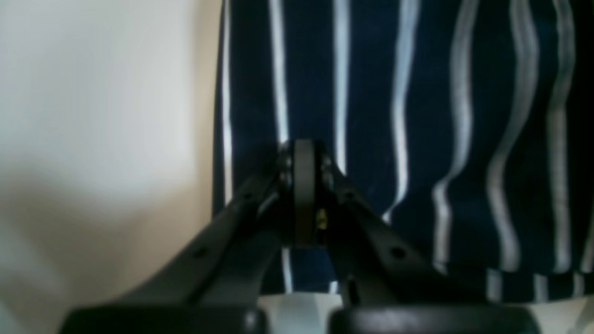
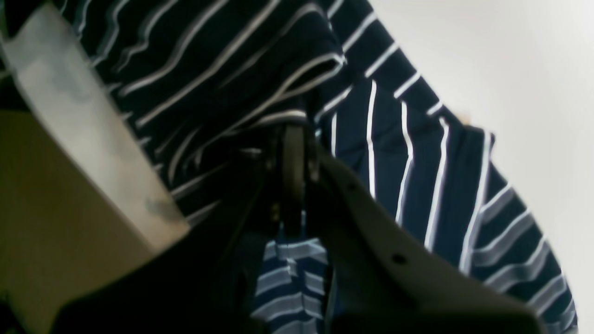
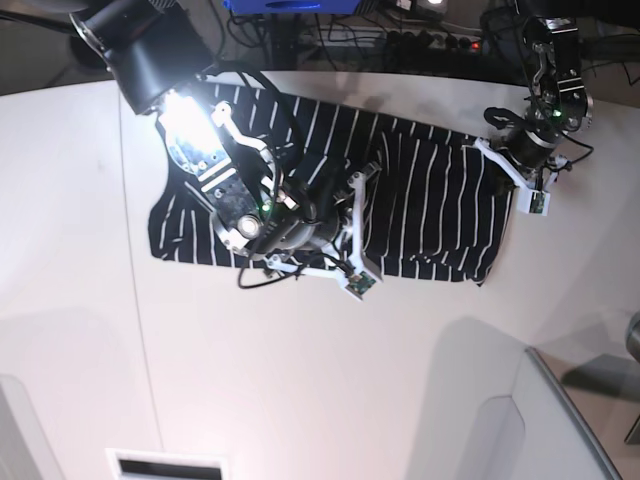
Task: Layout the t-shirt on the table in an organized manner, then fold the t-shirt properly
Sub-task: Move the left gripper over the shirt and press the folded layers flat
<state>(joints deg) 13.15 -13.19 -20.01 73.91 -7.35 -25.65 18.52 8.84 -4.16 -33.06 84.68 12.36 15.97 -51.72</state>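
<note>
The shirt (image 3: 420, 205) lay spread across the far half of the table (image 3: 300, 390), its striped cloth reaching from the far left edge toward the far right. The left gripper (image 1: 304, 153) was closed at the shirt's edge — pinching the fabric beside bare tabletop. The right gripper (image 2: 292, 134) was clamped on a bunched fold near the garment's middle — cloth rumpled around it.

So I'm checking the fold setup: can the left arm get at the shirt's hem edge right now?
Probably yes: the left claw is already shut on the dark navy white-striped fabric t-shirt beside its edge, with nothing between them.
</note>
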